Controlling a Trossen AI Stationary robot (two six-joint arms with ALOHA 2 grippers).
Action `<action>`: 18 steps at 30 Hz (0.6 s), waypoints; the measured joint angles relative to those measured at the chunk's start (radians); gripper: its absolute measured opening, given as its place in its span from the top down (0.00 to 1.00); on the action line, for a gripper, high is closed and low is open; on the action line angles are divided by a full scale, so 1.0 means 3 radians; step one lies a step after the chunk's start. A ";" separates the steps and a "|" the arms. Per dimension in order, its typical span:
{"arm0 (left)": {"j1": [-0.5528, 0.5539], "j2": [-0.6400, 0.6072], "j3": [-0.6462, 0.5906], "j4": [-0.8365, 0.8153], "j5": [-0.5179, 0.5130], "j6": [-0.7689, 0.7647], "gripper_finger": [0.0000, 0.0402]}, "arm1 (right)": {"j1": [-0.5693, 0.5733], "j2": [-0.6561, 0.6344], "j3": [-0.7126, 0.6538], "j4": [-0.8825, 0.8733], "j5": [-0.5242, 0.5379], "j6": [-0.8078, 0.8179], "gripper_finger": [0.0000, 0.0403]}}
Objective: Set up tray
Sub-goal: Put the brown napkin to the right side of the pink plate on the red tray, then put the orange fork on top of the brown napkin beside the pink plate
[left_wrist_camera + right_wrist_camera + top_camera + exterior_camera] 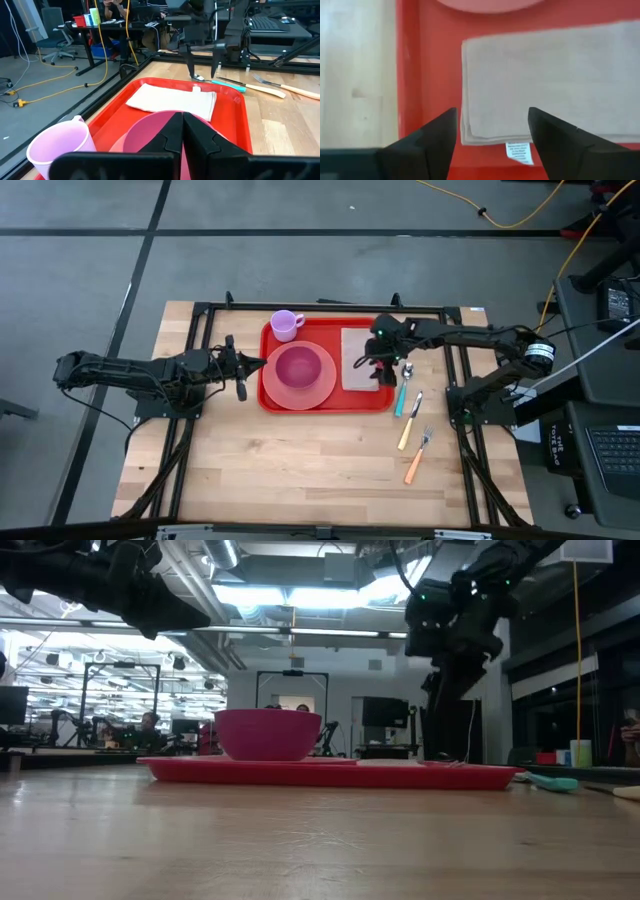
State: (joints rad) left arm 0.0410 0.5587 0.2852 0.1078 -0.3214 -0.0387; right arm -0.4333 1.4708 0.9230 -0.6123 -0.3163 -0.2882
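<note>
Bare wood [300,460] before tray [300,402]; cutlery [410,430] seemingly crowds its right.

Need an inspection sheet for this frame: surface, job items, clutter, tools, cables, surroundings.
Surface: wooden table, black frame rails.
Job's things: red tray holds pink plate with bowl on it and beige napkin; pink cup at the tray's far corner.
Clutter: three utensils on the wood beside the tray.
Tools: right tool open over the napkin's edge; left tool shut, beside the tray.
Cables: yellow cable on the floor.
Surroundings: desks, chairs, a seated person.
</note>
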 joint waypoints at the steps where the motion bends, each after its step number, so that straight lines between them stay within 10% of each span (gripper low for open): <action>1: 0.0000 0.0000 0.0000 0.0000 0.0001 0.0000 0.99 | 0.0002 -0.0001 0.0052 -0.0042 -0.0003 0.0000 0.39; 18: 0.0000 -0.0004 0.0001 0.0002 0.0001 -0.0033 0.99 | 0.0571 -0.0217 0.0520 -0.0536 0.0845 0.0464 0.73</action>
State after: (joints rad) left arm 0.0410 0.5575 0.2853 0.1085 -0.3211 -0.0487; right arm -0.2620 1.4056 1.0790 -0.7731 -0.0628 -0.1490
